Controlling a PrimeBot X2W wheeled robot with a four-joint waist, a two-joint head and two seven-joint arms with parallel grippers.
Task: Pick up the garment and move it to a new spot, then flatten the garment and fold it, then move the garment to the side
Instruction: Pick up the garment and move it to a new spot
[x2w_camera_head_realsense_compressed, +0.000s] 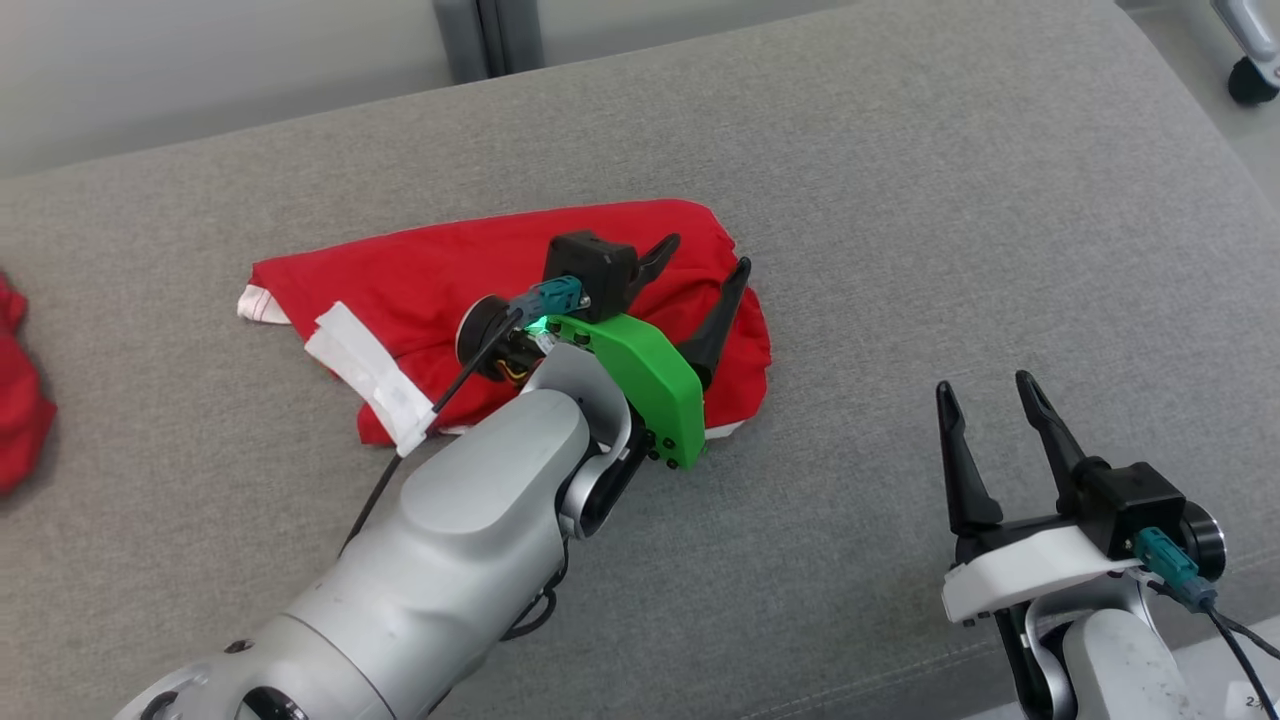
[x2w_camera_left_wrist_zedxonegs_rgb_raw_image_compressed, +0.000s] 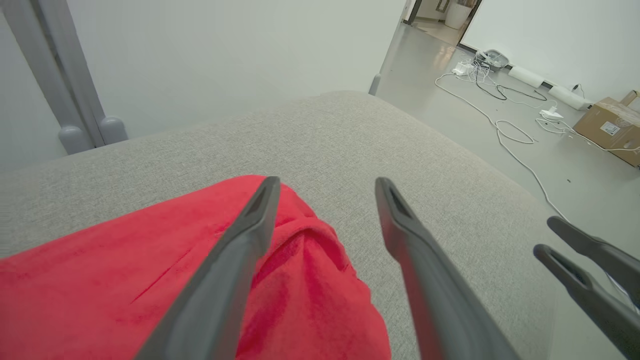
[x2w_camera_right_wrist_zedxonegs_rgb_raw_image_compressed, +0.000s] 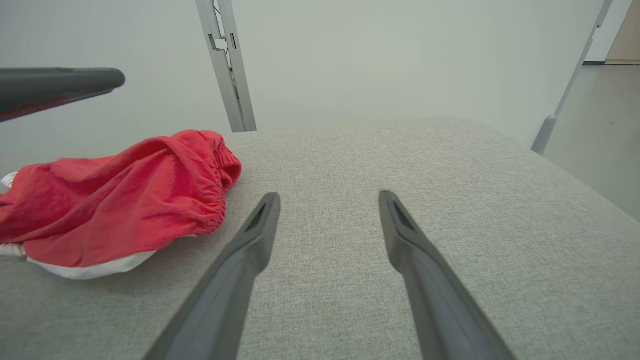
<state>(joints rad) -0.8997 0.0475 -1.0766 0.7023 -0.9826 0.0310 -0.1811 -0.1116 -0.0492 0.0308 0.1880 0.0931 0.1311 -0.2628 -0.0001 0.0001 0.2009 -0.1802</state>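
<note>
Left hand (x2w_camera_head_realsense_compressed: 706, 252), fingers apart, hangs over the right edge of the red garment (x2w_camera_head_realsense_compressed: 400, 275) mid-cushion (x2w_camera_head_realsense_compressed: 900, 180). Right hand (x2w_camera_head_realsense_compressed: 984, 384), also apart, sits near it. Another red cloth (x2w_camera_head_realsense_compressed: 20, 400) lies far left.

Garment (x2w_camera_head_realsense_compressed: 420, 270): red cloth, matt, creased. Cushion (x2w_camera_head_realsense_compressed: 900, 200): grey woven fabric, coarse, matt. Left claw (x2w_camera_head_realsense_compressed: 706, 254): dark matt plastic; green mount (x2w_camera_head_realsense_compressed: 650, 380) smooth plastic.

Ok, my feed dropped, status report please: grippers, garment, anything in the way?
Left gripper open, over right end of red garment. Right gripper open, over bare grey cushion. Another red cloth far left, apart.
</note>
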